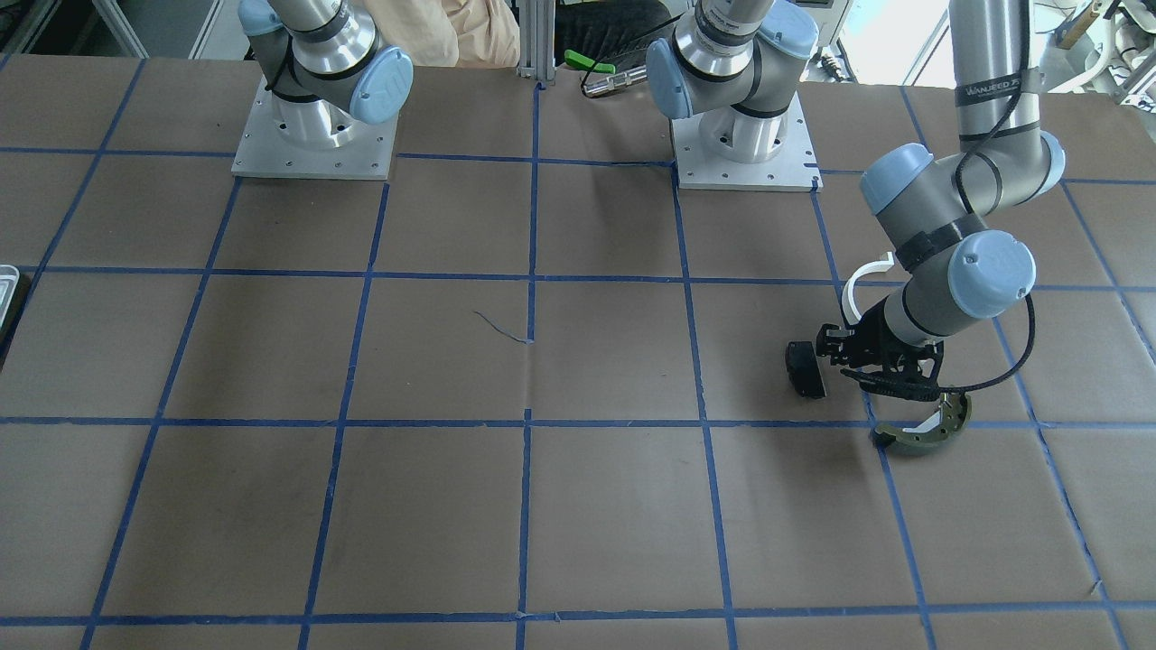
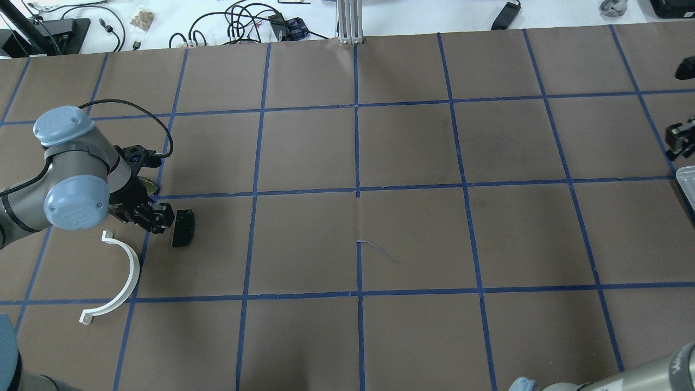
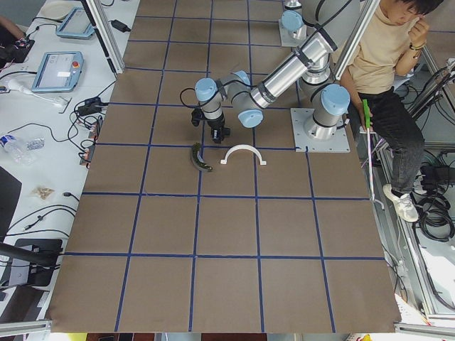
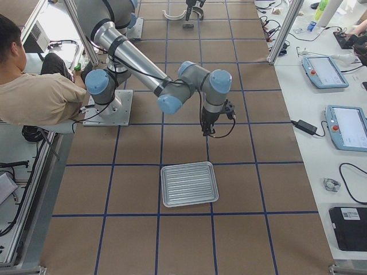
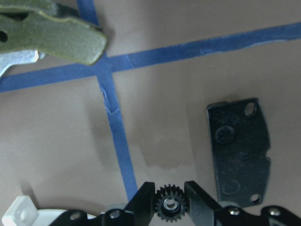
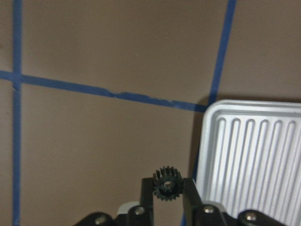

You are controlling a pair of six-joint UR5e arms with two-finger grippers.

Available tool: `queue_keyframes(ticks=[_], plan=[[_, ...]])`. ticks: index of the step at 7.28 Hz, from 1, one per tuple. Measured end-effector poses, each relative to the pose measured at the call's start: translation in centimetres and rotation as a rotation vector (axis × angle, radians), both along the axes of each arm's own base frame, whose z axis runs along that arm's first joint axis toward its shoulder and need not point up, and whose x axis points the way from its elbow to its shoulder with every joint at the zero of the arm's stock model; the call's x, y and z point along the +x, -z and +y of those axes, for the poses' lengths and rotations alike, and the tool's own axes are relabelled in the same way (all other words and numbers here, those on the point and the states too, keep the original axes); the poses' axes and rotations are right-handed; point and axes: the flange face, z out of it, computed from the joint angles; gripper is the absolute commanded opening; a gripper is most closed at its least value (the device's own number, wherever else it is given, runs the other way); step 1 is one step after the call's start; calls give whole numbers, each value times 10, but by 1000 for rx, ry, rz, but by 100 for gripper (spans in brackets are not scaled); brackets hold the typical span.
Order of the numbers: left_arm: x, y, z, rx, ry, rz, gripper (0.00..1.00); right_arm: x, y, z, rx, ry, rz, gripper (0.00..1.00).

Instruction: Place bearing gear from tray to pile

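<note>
My left gripper is shut on a small black bearing gear and hangs low over the pile. In its wrist view the black pad lies to the right, the olive-green brake shoe at top left and an end of the white half-ring at bottom left. The overhead view shows this gripper beside the pad. My right gripper is shut on a second black gear, just off the corner of the pale ribbed tray.
Brown paper with a blue tape grid covers the table. The tray looks bare in the exterior right view. The half-ring lies just behind my left gripper. A person sits behind the arm bases.
</note>
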Motion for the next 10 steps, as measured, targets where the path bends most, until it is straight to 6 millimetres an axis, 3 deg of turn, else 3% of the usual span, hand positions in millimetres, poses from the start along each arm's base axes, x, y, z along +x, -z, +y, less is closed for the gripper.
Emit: queue_keyframes(ticks=[2,4,6,8,9,10], plan=[[0,0,0,-2,5,6,92,129,1,-8,-6,79,-6,17],[-2,-6,-4,-18,10,4,92,267,0,11,-34,154,-20,17],[-11,-28,-15,-75,13,18,92,384,13,38,-50,237,-38,17],[-26,-67,-33,-99,28,31,92,465,40,57,-87,292,-56,18],[-44,-96,-44,-82,27,31,92,496,56,66,-95,293,-67,20],[-61,-123,-53,-62,15,28,91,515,67,72,-92,289,-78,21]])
